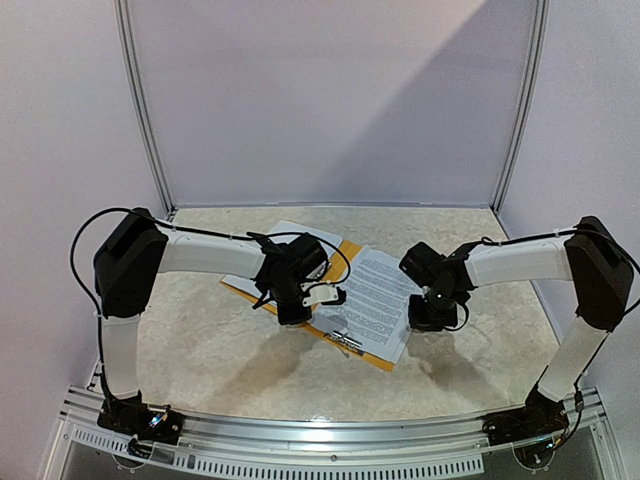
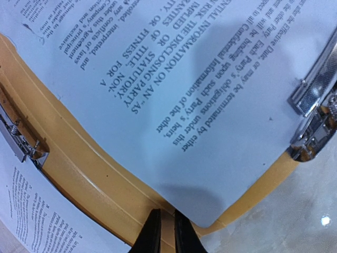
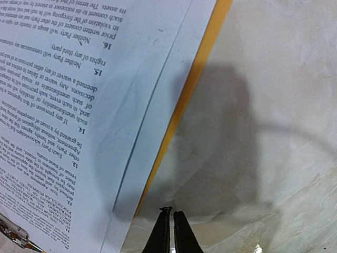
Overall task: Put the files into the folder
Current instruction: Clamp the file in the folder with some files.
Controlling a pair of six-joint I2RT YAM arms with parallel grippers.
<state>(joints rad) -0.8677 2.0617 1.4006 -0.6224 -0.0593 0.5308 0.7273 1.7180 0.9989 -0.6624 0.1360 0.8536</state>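
Nearly clenched at the left hand, with only a slit between the fingers and nothing pinched in it. Poised low over the near edge of the folder, touching or just clear, hard to tell which. Fully clenched at the right hand, pads together, gripping nothing, hanging over bare tabletop just beside the folder's right edge. Probably kept shut like this for pressing or nudging rather than pinching, given thin, floppy paper lying flat with no lip to take. Outward from both hands, onto the open folder lying flat near the middle of the tabletop, between the two arms. Onto the files too, already lying inside it, print up, on either side of the spine, with a metal clip lapping one sheet's edge. Likely laid so for clipping or closing. Not yet squared, judging by the skewed sheet edges and the orange margin showing past the paper on the right.
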